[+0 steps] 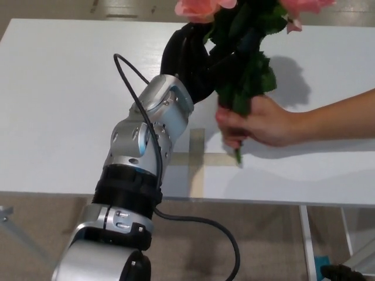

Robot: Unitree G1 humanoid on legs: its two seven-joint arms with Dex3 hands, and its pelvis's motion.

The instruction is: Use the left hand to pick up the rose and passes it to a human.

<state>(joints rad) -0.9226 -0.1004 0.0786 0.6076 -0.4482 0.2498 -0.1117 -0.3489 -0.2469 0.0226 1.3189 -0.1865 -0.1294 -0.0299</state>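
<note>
My left hand [196,61] is raised above the white table [64,93], shut on the leafy upper stems of the rose bunch [243,55]. Pink blooms [196,7] reach the top edge of the picture. A person's hand [261,123] comes in from the right and is closed around the lower stems just below my fingers. The stem ends [237,155] poke out under that hand. A bit of my right hand shows in the bottom right corner.
A cross of beige tape [197,159] lies on the table near its front edge, under my left forearm [149,140]. A black cable [126,67] loops off the arm. Floor and a table leg [307,243] show below.
</note>
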